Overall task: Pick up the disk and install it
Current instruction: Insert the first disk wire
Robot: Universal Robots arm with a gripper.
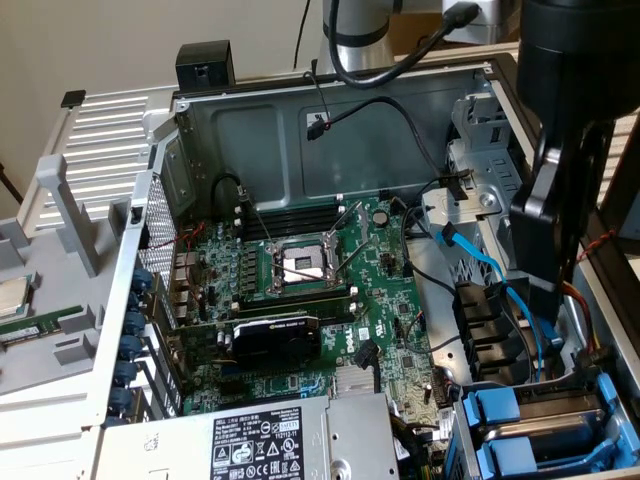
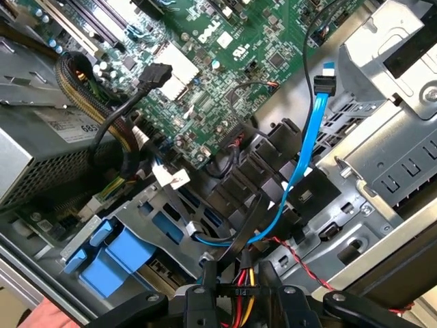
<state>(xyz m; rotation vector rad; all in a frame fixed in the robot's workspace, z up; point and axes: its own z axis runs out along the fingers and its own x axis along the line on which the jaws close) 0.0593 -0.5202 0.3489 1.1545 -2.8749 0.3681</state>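
The claw (image 1: 545,270) hangs inside the open computer case (image 1: 250,130), down in the corner at the exterior view's right, just above the drive cage where two blue-railed trays (image 1: 492,408) sit close together. Which of them carries the disk, I can't tell! From the wrist, a blue cable (image 2: 307,137) snakes past the green motherboard (image 2: 205,68) towards that cage; whether the claw is clenched or released, I cannot tell.

Plain cream wall (image 1: 100,40) behind
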